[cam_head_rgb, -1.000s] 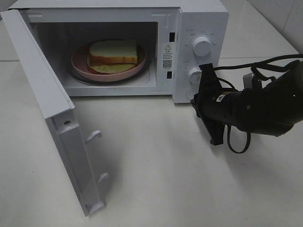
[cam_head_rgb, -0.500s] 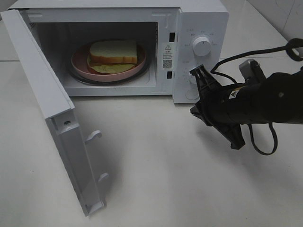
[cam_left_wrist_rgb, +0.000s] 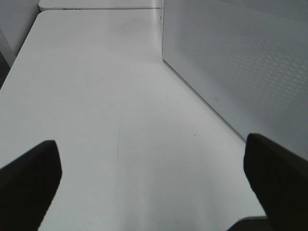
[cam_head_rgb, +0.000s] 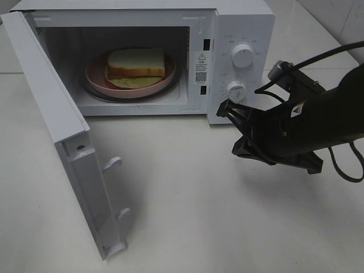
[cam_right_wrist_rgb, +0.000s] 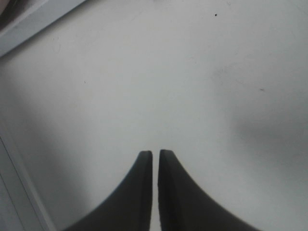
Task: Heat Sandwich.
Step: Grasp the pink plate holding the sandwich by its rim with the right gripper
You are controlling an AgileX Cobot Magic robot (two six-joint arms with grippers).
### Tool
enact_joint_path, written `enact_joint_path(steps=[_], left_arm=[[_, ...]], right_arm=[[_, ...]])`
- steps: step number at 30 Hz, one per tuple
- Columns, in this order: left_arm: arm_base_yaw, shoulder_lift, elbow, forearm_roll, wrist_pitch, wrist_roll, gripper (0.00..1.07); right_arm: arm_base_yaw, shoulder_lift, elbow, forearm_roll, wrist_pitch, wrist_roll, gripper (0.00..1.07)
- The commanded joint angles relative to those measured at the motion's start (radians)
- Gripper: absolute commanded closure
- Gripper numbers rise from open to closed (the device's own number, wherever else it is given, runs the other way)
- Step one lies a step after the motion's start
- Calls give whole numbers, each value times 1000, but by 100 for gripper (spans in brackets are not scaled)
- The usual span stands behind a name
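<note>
The sandwich [cam_head_rgb: 136, 62], pale bread slices, lies on a round pink plate [cam_head_rgb: 95, 75] inside the white microwave [cam_head_rgb: 239, 23], whose door [cam_head_rgb: 51, 108] hangs wide open to the left. My right gripper [cam_head_rgb: 239, 136] [cam_right_wrist_rgb: 155, 156] hovers over the table just in front of the control panel, below the lower knob [cam_head_rgb: 235, 90]. Its fingers stand almost together with only a thin slit and hold nothing. The left gripper [cam_left_wrist_rgb: 154, 178] is open over bare table beside the microwave's perforated side wall [cam_left_wrist_rgb: 240, 62]; it does not show in the high view.
The upper knob [cam_head_rgb: 243, 56] sits above the lower one on the panel. Two latch hooks [cam_head_rgb: 114, 162] stick out of the door's inner face. Black cables [cam_head_rgb: 341, 165] trail behind the right arm. White table [cam_head_rgb: 199, 216] spreads in front.
The right arm has rolled and pulled back from the lower knob, which now shows uncovered. Sandwich, plate and door have not moved.
</note>
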Motion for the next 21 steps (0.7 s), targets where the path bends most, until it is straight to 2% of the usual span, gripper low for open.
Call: enact_joint_path(steps=[1,11,15,21], left_arm=[[0,-16,1,-11,-13,3,9],[0,-16,1,-11,-13,3,9],[0,-16,1,-11,-13,3,9],[0,-16,1,-11,-13,3,9]], right_arm=[[1,-35,-1,-32,72,-107,98],[1,-84,-15,-33,238,-213,95],[1,-86,-78,-33,432,-408,94],[1,-86,-128,-42,544,-630,92]])
